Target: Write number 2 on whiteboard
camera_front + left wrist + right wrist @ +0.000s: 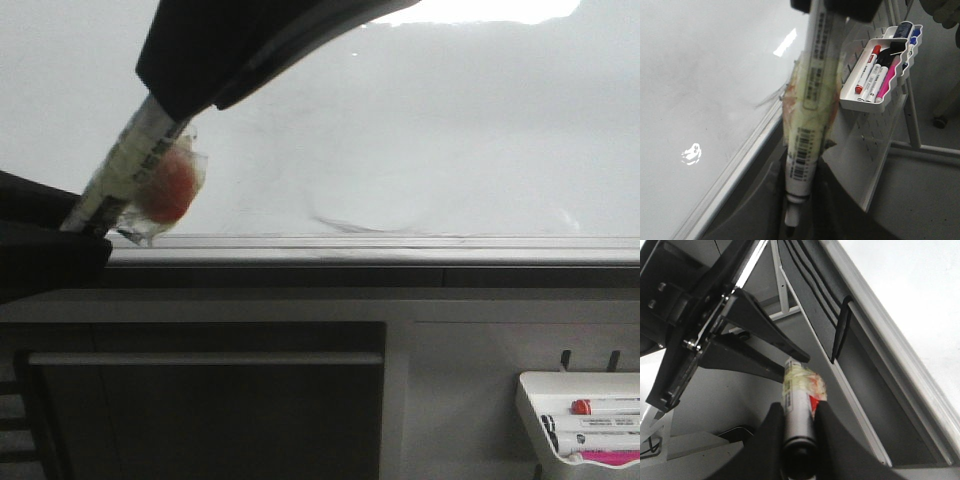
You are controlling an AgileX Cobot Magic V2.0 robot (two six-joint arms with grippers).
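A white marker with a barcode label and a taped-on red piece hangs slanted in front of the whiteboard, near its grey lower rim. My right gripper is shut on the marker's upper end; its fingers clamp the dark end in the right wrist view. My left gripper is shut on the lower end, with the bare nib between its fingers. No black number 2 shows on the board, only a faint grey curved smudge.
A small white marker tray with red, black and pink markers hangs on the panel below the board at the right; it also shows in the left wrist view. A dark cabinet front lies under the rim.
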